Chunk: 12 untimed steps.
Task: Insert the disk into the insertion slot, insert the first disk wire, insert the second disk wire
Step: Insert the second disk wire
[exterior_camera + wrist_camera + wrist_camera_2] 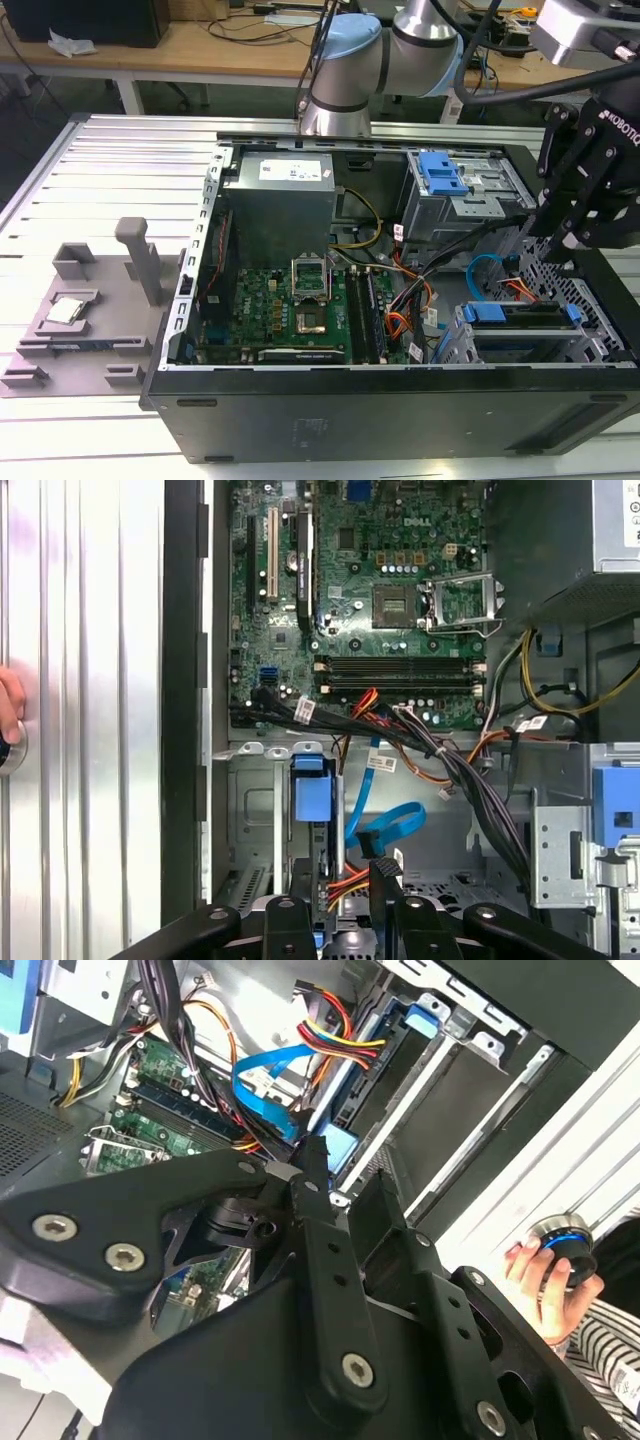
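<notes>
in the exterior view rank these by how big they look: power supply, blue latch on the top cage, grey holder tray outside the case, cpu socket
1. grey holder tray
2. power supply
3. blue latch and cpu socket: too close to rank

Robotics lab: slatted aluminium table, cluttered wooden workbench behind.

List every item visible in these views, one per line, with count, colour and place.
computer case: one, black, open on the slatted table.
motherboard: one, green, on the case floor.
power supply: one, grey, rear corner.
disk: one, blue-framed, seated in the insertion slot.
flat cable: one, blue, by the disk.
fixture: one, grey, at the exterior view's left.
person's fingers: holding a knob.
hand: one, black, above the disk.
</notes>
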Each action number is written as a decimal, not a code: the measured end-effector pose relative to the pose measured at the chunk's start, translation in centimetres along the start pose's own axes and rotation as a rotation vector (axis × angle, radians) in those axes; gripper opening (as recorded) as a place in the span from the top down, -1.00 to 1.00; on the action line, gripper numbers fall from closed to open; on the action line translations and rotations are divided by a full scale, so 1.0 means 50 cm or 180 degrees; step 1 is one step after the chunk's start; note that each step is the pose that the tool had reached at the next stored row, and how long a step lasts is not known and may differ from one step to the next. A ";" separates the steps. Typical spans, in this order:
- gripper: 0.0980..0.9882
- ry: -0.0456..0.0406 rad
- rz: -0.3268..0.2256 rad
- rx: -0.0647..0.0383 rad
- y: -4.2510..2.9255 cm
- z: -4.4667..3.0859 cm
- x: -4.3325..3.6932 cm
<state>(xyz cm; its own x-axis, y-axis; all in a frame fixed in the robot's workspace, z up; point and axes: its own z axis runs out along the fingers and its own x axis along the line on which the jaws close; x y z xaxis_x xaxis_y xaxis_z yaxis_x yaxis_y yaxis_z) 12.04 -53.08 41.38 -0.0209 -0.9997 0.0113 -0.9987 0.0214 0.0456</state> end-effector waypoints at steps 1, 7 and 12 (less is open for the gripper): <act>0.41 0.0000 0.0000 0.0000 0.001 0.000 -0.002; 0.41 0.0001 -0.0012 0.0000 0.008 0.008 -0.007; 0.41 0.0002 -0.0038 0.0000 0.009 0.029 -0.015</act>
<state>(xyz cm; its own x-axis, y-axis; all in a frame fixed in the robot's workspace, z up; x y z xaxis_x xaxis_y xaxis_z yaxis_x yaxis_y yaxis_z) 11.53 -52.32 39.92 -0.0090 -0.9999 0.0114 -0.9989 0.0095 0.0457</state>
